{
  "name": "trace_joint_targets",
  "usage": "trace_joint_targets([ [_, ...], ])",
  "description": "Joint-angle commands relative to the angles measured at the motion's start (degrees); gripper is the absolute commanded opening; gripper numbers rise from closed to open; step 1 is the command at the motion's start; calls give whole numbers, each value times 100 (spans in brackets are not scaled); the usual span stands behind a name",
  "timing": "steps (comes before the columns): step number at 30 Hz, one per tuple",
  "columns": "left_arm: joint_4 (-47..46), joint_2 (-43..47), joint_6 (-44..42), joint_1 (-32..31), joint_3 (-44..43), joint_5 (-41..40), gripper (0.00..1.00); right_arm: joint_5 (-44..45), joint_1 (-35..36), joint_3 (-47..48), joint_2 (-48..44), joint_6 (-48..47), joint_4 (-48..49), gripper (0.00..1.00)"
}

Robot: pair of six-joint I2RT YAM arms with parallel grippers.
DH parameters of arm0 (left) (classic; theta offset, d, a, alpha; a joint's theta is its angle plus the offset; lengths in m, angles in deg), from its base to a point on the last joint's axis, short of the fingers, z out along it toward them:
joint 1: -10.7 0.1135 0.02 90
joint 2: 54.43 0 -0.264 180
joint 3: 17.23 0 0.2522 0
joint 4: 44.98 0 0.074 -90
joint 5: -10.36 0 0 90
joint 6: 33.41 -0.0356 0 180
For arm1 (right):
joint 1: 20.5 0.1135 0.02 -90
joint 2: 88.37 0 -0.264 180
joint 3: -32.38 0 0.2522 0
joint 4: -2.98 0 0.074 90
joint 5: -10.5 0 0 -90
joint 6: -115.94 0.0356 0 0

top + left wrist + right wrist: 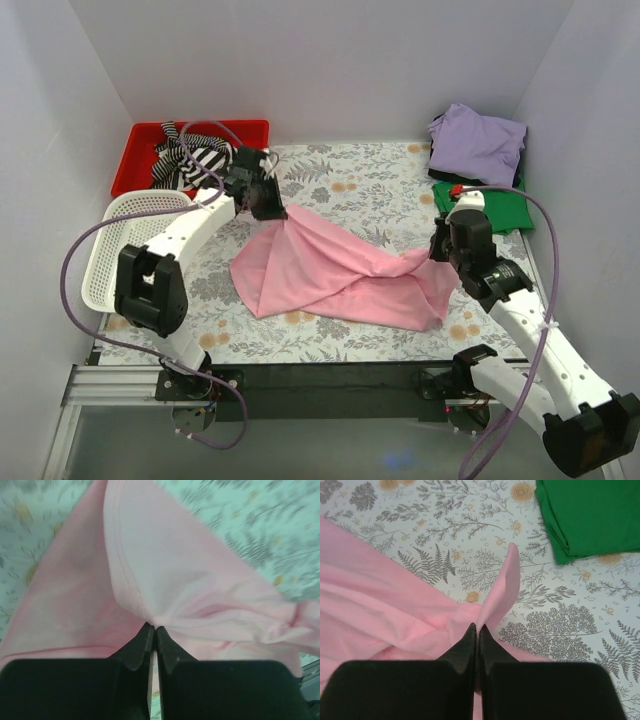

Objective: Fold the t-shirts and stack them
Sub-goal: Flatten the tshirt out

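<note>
A light pink t-shirt (340, 270) lies crumpled across the middle of the floral table, stretched between both arms. My left gripper (274, 211) is shut on its far left corner; in the left wrist view the jaws (153, 628) pinch a hemmed edge of the pink t-shirt (165, 570). My right gripper (440, 252) is shut on the shirt's right end, where a pink fold (502, 592) rises from the closed tips (477, 628). A lavender t-shirt (478, 143) rests on a green one (500, 208) at the back right.
A red bin (140, 150) with striped cloth (192, 158) stands at the back left. A white basket (110, 250) sits at the left edge. The green shirt (590, 515) lies close to my right gripper. White walls enclose the table.
</note>
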Motion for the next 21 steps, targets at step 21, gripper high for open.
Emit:
trace_joint_targets([
  [21,2137,5110,260,225,-3885,921,0,213,13,3871,-2707,-997,-1267,1],
])
